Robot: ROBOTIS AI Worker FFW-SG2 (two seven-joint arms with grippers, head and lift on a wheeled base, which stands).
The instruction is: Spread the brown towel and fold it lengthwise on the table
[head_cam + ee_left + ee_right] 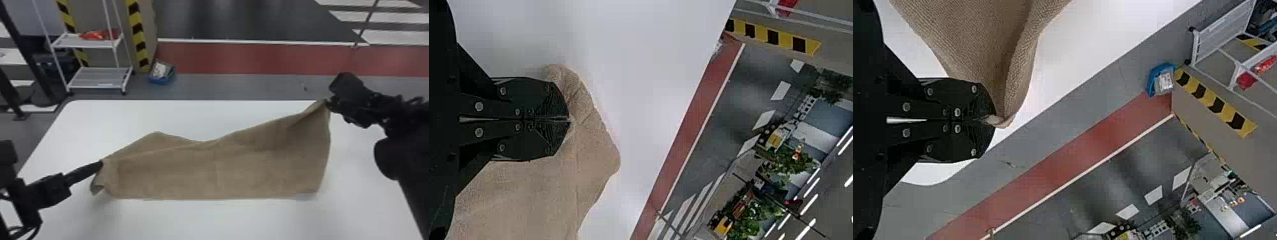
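Observation:
The brown towel [220,166] stretches across the white table, its right end lifted and its far left part lying low. At its left end my left gripper [101,163] holds an edge. My right gripper [328,102] has the raised far right corner. In the left wrist view the left gripper [569,119] is shut on the cloth [594,145], a small flap sticking out past the tips. The right wrist view has the right gripper [990,120] shut on a gathered corner of the towel [983,45], which hangs in a fold from the fingers.
The white table [223,220] extends around the towel, its far edge just beyond the raised corner. On the floor behind stand a white shelf rack [99,78] and a blue bin [162,75], near a pillar with yellow and black stripes [139,35].

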